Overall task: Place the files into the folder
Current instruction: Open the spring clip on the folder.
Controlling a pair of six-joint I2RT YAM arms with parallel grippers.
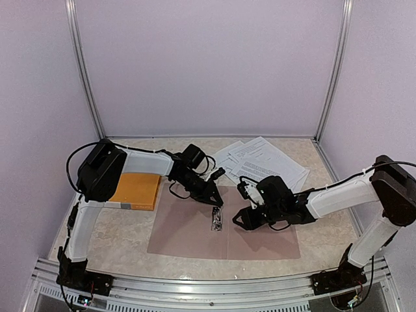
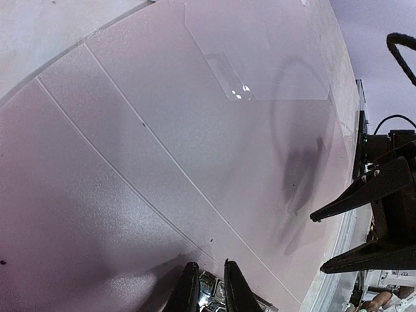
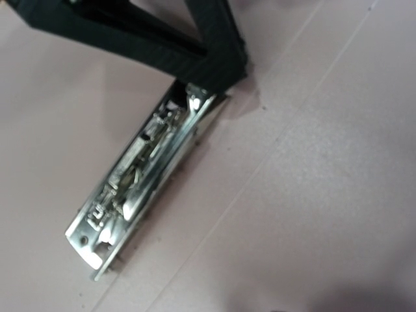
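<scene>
Left gripper [image 2: 211,289] is clenched on the far end of the metal clip [image 3: 140,179]. The left wrist view shows both fingers drawn close with shiny metal pinched between them, and the right wrist view shows the black fingers meeting in a V at the clip's end. Right gripper [image 2: 318,242] is partly open, with nothing between them. It hovers low over the folder [image 1: 188,234], just beside the clip on its right. The folder lies open flat on the table [image 1: 117,240], a pinkish translucent sheet with crease lines down the middle. The clip sits on its inner face, near the centre and toward the far edge.

The files [image 1: 263,162] are outside the folder. They are a fanned stack of white printed sheets on the table, beyond the folder's far right edge and behind the right wrist. Cannot tell whether their near corner overlaps the folder. Neither gripper touches them. An orange pad [image 1: 138,190] lies flat left of the folder, partly under the left arm.
</scene>
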